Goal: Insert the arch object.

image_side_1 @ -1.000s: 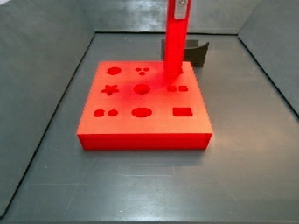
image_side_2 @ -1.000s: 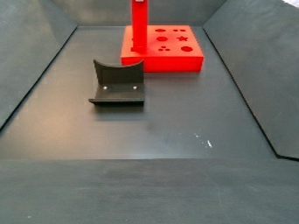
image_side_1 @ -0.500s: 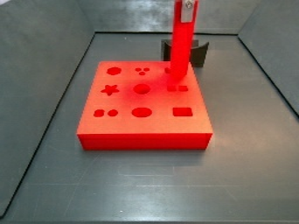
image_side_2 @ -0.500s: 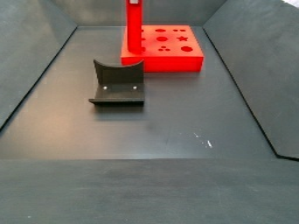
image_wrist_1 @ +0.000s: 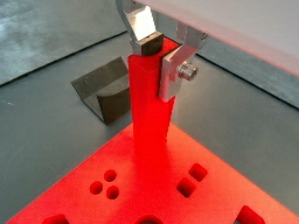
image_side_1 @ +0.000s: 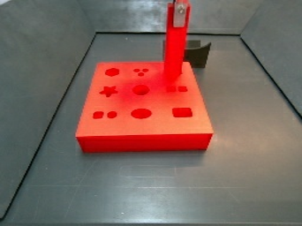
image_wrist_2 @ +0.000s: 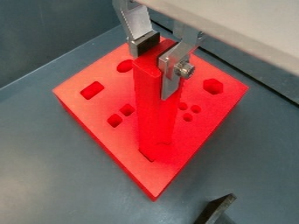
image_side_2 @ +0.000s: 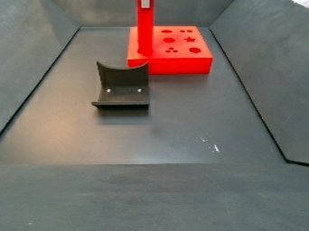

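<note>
My gripper (image_wrist_1: 156, 54) is shut on the top of a tall red bar, the arch object (image_wrist_1: 149, 114), and holds it upright. The gripper also shows in the other wrist view (image_wrist_2: 158, 59) and at the top of both side views (image_side_1: 178, 11) (image_side_2: 144, 4). The arch object (image_wrist_2: 152, 114) (image_side_1: 174, 48) (image_side_2: 143, 36) stands over the red block with shaped holes (image_side_1: 141, 110) (image_wrist_2: 100, 109) (image_side_2: 182, 56) (image_wrist_1: 105, 179). Its lower end meets the block's top near one edge. It hides whatever hole is under it.
The fixture (image_side_2: 121, 86) stands on the dark floor beside the block; it also shows in a side view (image_side_1: 202, 53) and both wrist views (image_wrist_1: 105, 92) (image_wrist_2: 219, 210). Sloped grey walls enclose the floor.
My gripper has lowered the arch object a little in a side view. It stays upright and held.
</note>
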